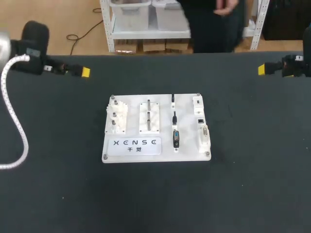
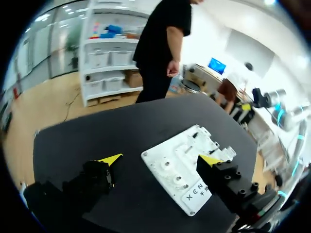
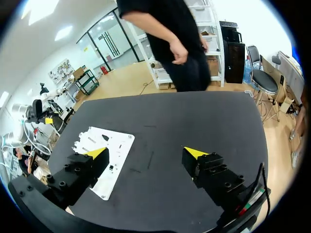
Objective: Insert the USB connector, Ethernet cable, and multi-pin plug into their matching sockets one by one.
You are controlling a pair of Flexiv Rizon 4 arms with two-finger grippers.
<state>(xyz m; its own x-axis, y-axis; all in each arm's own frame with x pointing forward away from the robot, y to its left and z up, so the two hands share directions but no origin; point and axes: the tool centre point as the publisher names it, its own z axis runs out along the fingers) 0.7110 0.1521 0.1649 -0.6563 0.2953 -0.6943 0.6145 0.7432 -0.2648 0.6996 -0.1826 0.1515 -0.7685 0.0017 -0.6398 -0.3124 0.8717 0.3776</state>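
USB connector (image 1: 173, 99), Ethernet cable (image 1: 174, 118), multi-pin plug (image 1: 176, 139) — three small dark pieces in a single file on the white board (image 1: 167, 156), right of its middle, the multi-pin plug nearest the robot. Just beside them, along the board's right edge, runs a row of pale sockets (image 1: 200, 120). The board is a flat, glossy rectangle with a screw at each corner, lying square in the middle of the matte black table (image 1: 243, 194). Its left half carries a white peg block (image 1: 116, 116), a slotted block (image 1: 149, 116) and a label strip (image 1: 136, 144).

Left gripper (image 2: 160, 160) hangs over the far left of the table, fingers spread wide, nothing between them. Right gripper (image 3: 146, 153) — same story at the far right, spread and holding nothing. Both are well apart from the board.
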